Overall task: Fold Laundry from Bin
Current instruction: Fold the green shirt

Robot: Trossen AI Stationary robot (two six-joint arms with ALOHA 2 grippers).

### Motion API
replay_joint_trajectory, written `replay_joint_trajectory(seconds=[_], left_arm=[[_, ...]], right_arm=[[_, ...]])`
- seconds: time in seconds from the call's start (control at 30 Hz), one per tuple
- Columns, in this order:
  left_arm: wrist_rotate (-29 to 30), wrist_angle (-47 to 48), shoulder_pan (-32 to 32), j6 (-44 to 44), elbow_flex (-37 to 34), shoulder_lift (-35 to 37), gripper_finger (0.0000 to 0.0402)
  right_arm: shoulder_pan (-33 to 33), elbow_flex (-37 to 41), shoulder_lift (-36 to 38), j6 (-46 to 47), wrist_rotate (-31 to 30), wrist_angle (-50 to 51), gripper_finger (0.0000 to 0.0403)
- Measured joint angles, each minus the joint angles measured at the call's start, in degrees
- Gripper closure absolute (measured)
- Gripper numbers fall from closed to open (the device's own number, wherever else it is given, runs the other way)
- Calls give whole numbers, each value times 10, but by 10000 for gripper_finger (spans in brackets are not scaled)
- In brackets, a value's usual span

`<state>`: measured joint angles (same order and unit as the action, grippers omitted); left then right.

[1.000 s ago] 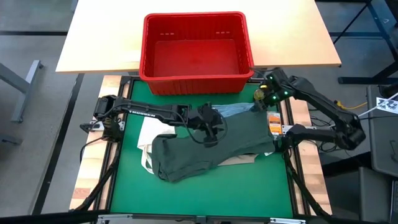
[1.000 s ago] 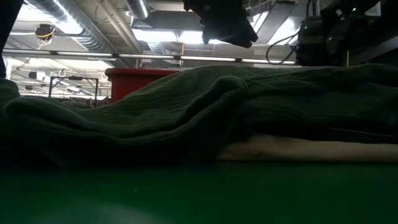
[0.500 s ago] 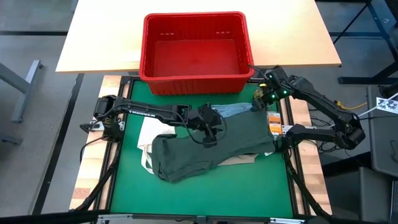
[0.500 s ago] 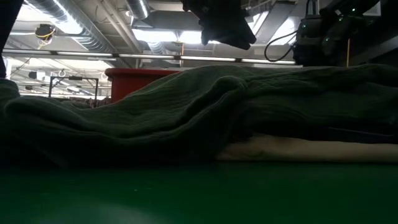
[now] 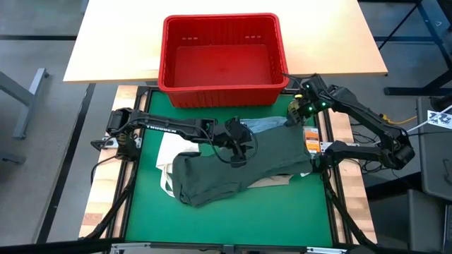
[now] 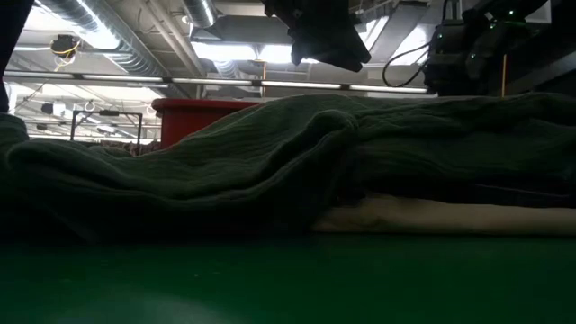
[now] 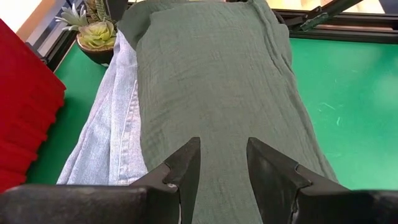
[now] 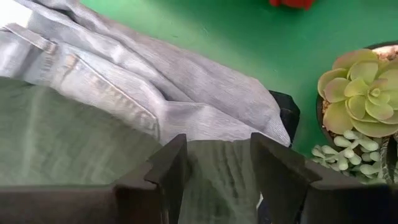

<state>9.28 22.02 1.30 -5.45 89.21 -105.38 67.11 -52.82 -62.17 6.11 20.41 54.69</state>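
Observation:
A dark olive-green garment (image 5: 240, 166) lies spread on top of the laundry pile on the green mat. Light blue jeans (image 5: 265, 125) stick out from under its far edge, and a beige piece (image 5: 272, 181) from under its near edge. The red bin (image 5: 164, 56) stands beyond the mat with nothing in it. My left gripper (image 5: 236, 144) hangs open above the middle of the green garment (image 7: 217, 81), clear of it. My right gripper (image 5: 295, 116) is at the garment's far right corner, open around it. My right gripper has the far right corner of the olive-green garment (image 8: 217, 180) between its two fingers. The bunched cloth fills the whole gap. The fingers slant down from the table's right and far side. The rest of the garment lies on the jeans (image 8: 124, 81) and the pile.
A small potted succulent (image 8: 360, 93) stands on the mat right beside my right gripper, near the bin's corner. A white bag with straps (image 5: 168, 152) lies under the pile's left end. A dark piece (image 8: 287, 112) shows under the jeans. The mat's near half is bare green.

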Motion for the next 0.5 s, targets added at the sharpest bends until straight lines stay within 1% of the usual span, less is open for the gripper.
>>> replay_joint_trajectory(seconds=[0.23,0.33,0.43,0.5], left_arm=[[0,0,0,0,0,0,276],[0,0,0,0,0,0,276],[0,0,0,0,0,0,276],[0,0,0,0,0,0,276]], right_arm=[[0,-72,0,-12,-9,57,226],[0,-81,1,-21,-15,76,226],[-8,-80,-5,-39,-35,88,226],[-33,-80,-13,-42,-75,99,226]])
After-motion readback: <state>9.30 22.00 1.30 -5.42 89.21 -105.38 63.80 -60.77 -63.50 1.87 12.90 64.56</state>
